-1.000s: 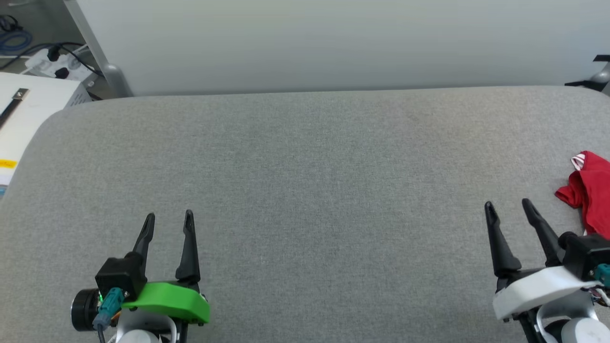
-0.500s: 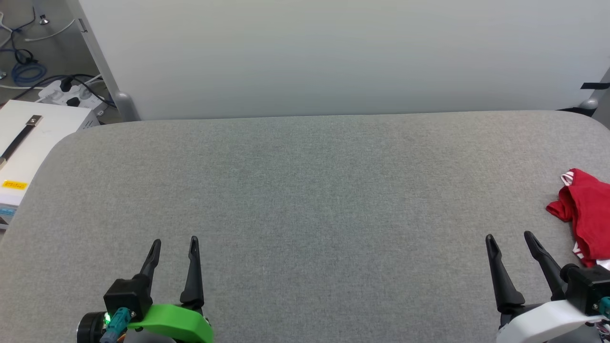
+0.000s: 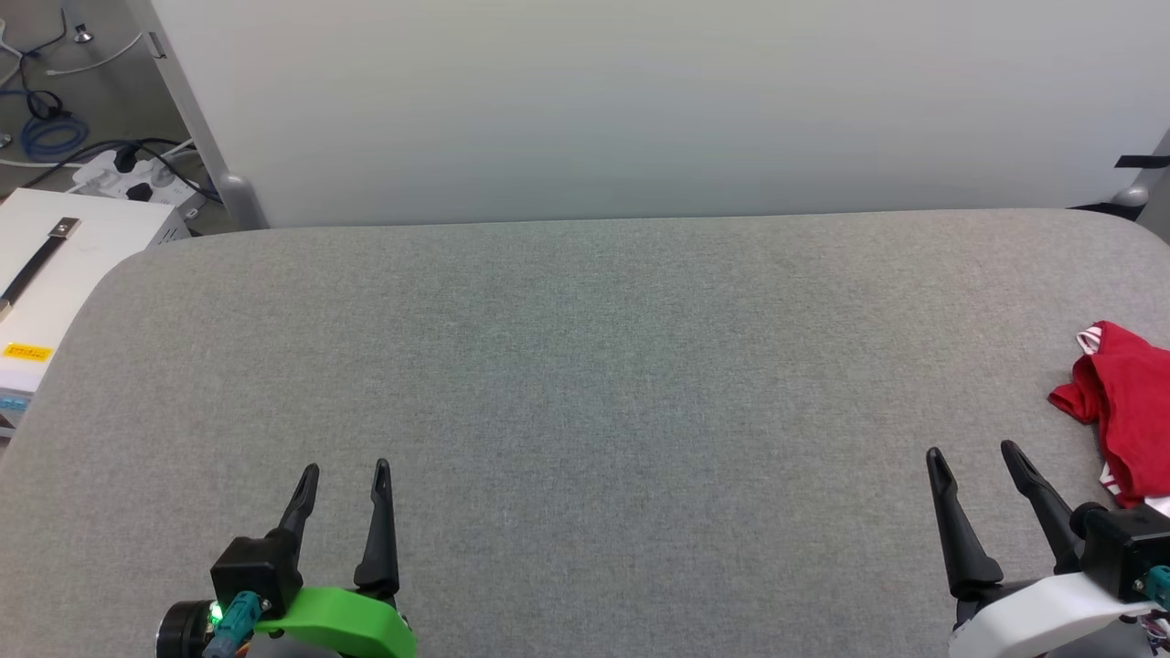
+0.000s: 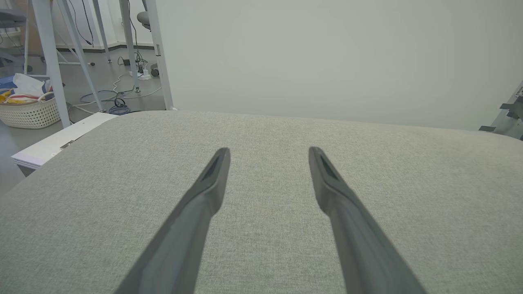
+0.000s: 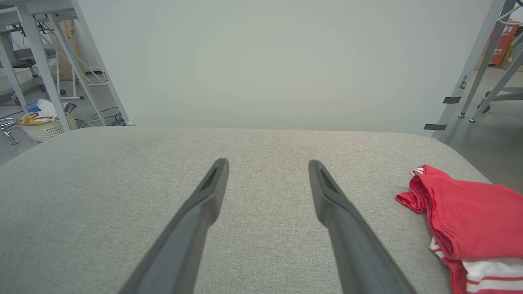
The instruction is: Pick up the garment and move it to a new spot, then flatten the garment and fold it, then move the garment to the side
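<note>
While the head view has your left gripper (image 3: 345, 468) and right gripper (image 3: 971, 451) both empty and spread wide over the grey pad (image 3: 585, 366), the garment (image 3: 1120, 411) lies folded at the pad's right edge, partly out of frame, so a sloppy reach could push it off. Left wrist view: jaws wide above bare pad, nothing held. Right wrist view: the red stack sits near, just right of your open jaws, and pinching one loose fold may drag it open.
</note>
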Controlling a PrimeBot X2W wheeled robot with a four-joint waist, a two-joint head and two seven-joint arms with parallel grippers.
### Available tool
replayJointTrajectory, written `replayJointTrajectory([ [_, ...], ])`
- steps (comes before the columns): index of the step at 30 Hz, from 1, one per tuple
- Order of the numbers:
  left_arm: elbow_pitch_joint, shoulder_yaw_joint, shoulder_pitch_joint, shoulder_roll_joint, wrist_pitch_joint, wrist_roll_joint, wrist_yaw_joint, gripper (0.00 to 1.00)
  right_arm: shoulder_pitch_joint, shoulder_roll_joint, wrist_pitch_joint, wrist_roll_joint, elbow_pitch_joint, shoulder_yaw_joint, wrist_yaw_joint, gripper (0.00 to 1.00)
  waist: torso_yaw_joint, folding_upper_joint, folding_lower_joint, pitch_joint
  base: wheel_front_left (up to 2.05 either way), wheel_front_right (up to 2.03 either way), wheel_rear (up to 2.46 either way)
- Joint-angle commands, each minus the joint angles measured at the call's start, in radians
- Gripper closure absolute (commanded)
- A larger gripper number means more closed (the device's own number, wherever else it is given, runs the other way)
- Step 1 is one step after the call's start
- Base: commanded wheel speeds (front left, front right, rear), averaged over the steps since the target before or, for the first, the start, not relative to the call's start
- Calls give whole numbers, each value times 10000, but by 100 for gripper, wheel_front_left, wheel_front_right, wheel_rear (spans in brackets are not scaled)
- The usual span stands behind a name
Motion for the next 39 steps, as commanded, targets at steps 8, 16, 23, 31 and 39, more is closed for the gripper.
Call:
replayJointTrajectory([
  [8,1,-30,-5,7,20,2,5,100,-5,81,-1,8,-12,27,0,100,-38,0,1,24,0,0,0],
  [16,-80,38,-27,-58,162,156,-12,100,-107,100,-33,-91,130,31,-1,100,-29,0,1,35,0,0,0],
  [23,-164,107,-50,-122,305,313,-30,100,-210,119,-65,-192,275,35,-1,100,-20,0,1,45,0,0,0],
  [31,-259,186,-76,-193,465,489,-50,100,-325,141,-101,-306,438,39,-2,100,-10,0,1,56,0,0,0],
  [39,-354,263,-102,-264,625,665,-70,100,-441,163,-137,-419,600,43,-2,100,1,0,1,67,0,0,0],
])
